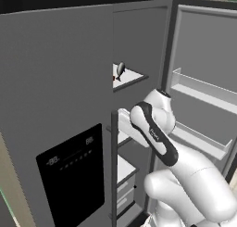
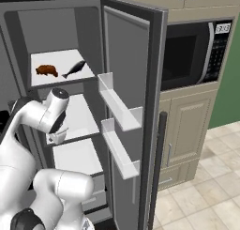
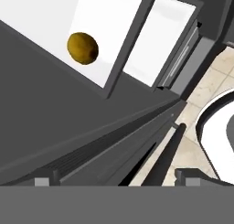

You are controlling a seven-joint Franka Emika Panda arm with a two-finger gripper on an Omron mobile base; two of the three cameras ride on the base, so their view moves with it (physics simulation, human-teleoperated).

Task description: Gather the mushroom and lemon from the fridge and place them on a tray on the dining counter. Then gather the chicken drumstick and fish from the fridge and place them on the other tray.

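Note:
On the fridge's top shelf (image 2: 61,60) lie the brown chicken drumstick (image 2: 46,70) and the dark fish (image 2: 74,69); the fish (image 1: 120,69) also shows past the closed left door. A yellow-brown lemon (image 3: 82,47) rests on a white shelf (image 3: 41,22) in the hand view, well ahead of my gripper (image 3: 114,179). The fingertips (image 3: 187,176) stand wide apart, open and empty. My hand (image 2: 57,134) reaches into the fridge at the middle shelf level. The mushroom and the trays are out of view.
The right fridge door (image 2: 131,107) stands open with two white door bins (image 2: 121,112) jutting toward the arm. The left door (image 1: 55,105) is closed and carries a black dispenser panel (image 1: 71,173). A microwave (image 2: 192,55) and cabinets (image 2: 187,135) stand at the right.

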